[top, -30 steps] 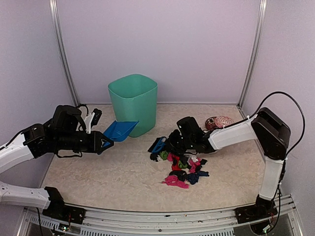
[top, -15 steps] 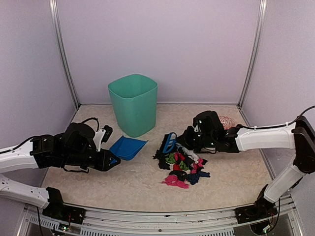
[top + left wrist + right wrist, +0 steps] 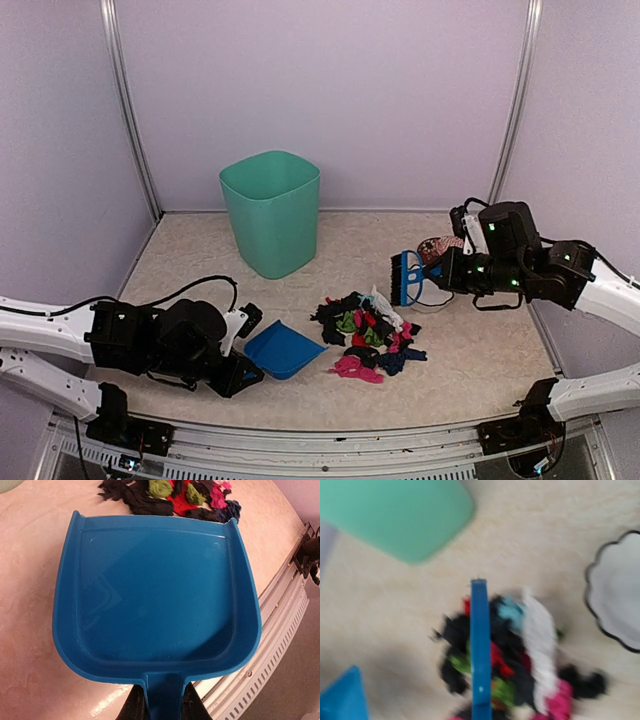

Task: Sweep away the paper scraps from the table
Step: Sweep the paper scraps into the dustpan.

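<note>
Once the left arm had dropped from beside the tall mint-green plastic bin (image 3: 271,212), the top view showed the left fingers (image 3: 240,370) low near the front edge of the beige marbled desk (image 3: 190,290). They were closed tight on the handle of the flat blue plastic dustpan (image 3: 283,350). The pan was now lower but still above the desk, its lip facing the small crumpled paper scraps (image 3: 368,335) (black, pink, red, green, dark blue, white). These sat in one heap mid-desk, approx. where they'd been. The right arm had pulled back to the right. The right fingers (image 3: 441,274) were shut on the blue short-handled brush with dark bristles (image 3: 405,278), which was lifted off the heap's far side.

Left wrist view: the pan was empty, the handle was pinched between the fingers, the scraps lay just past the lip, and the metal front rim (image 3: 270,645) sat alongside.

Right wrist view was blurred: the brush hung over the heap, w/ a white scalloped bowl (image 3: 615,605) to one side. The fingers themselves weren't visible here.

Judgement: pan and brush now flanked the heap, so this looked like setup for a sweep toward the pan. Nothing had been collected yet.
</note>
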